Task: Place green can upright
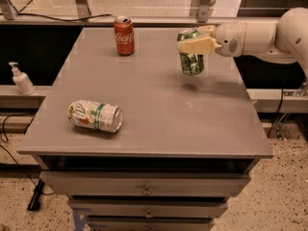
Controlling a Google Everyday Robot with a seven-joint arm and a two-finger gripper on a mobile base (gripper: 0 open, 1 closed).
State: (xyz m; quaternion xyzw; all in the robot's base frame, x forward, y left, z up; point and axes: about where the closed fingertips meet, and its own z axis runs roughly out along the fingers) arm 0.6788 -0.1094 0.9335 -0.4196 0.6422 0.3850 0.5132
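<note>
The green can [191, 59] is light green with pale script and stands nearly upright over the back right of the grey table [149, 114]. Its base looks at or just above the tabletop. My gripper [193, 38] comes in from the right on a white arm and is shut on the can's upper part, one cream finger [198, 45] lying across its front. The can's top is partly hidden by the fingers.
A red cola can [124, 35] stands upright at the back of the table. A white can with a green band [95, 115] lies on its side at the front left. A soap dispenser [21, 79] stands on a ledge to the left. Drawers sit below the tabletop.
</note>
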